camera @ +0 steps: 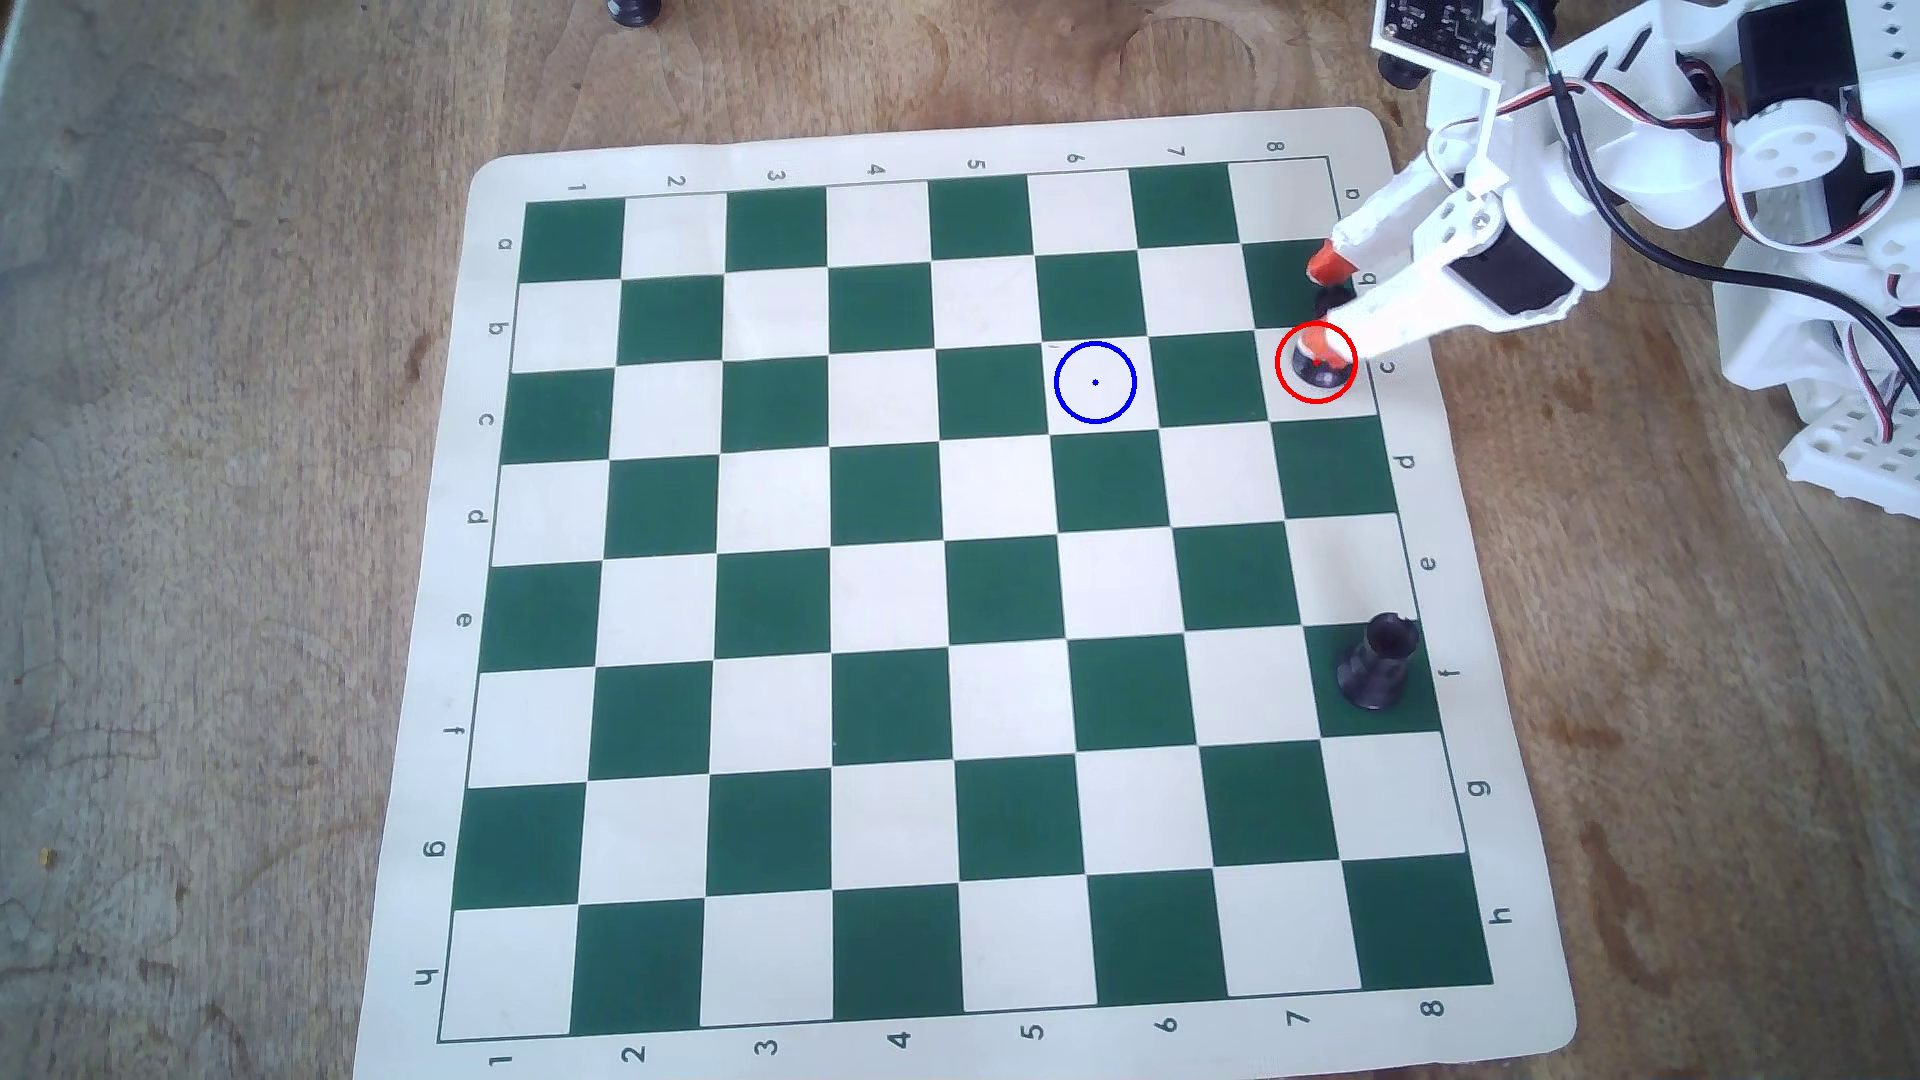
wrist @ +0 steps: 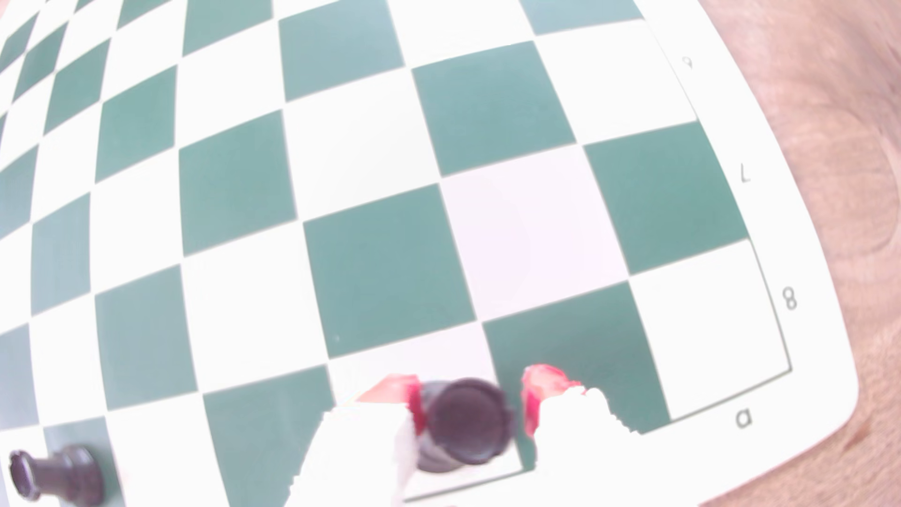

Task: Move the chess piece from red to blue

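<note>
The chess piece (camera: 1311, 372) is small and black and stands inside the red ring (camera: 1316, 401) on a white square at the board's right edge in the overhead view. My gripper (camera: 1322, 303) reaches in from the right, with one orange-tipped finger on each side of the piece. In the wrist view the piece's round dark top (wrist: 468, 421) sits between the fingers of the gripper (wrist: 470, 390). The left fingertip (wrist: 407, 395) is against the piece and the right one stands a little off it, so the jaws are open. The blue ring (camera: 1056, 382) lies two squares to the left on an unoccupied white square.
A stockier black piece (camera: 1377, 665) (wrist: 58, 475) stands on a green square further down the right edge. The green-and-white board (camera: 727, 156) lies on a wooden table. The white arm base (camera: 1829, 312) with its cables is at the upper right. Another dark piece (camera: 634, 10) sits off the board at the top.
</note>
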Robot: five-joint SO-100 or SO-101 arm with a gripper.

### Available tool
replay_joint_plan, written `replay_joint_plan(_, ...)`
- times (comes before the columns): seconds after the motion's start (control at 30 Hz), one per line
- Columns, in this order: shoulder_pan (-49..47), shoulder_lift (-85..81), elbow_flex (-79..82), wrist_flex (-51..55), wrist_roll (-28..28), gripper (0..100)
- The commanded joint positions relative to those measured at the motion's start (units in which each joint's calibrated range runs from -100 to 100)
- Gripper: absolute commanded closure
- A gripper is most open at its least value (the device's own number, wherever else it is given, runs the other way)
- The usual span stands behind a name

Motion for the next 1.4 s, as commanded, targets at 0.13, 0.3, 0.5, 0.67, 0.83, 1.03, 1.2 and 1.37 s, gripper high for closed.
replay_joint_plan(0.13, 0.13, -2.19, -1.38, 0.64, -0.49, 97)
replay_joint_plan(0.3, 0.05, -3.63, -2.38, 2.45, -0.59, 100)
replay_joint_plan(0.5, -1.51, -6.77, -13.08, 13.26, -2.39, 100)
replay_joint_plan(0.67, -4.25, -4.14, -29.58, 23.33, -4.40, 100)
replay_joint_plan(0.83, -5.42, 1.47, -39.55, 25.79, -5.18, 100)
replay_joint_plan(1.03, -5.66, 15.05, -49.71, 22.59, -4.84, 100)
replay_joint_plan(1.2, -6.83, 28.71, -52.88, 14.81, -4.44, 100)
replay_joint_plan(1.37, -7.22, 40.60, -50.70, 5.72, -5.32, 100)
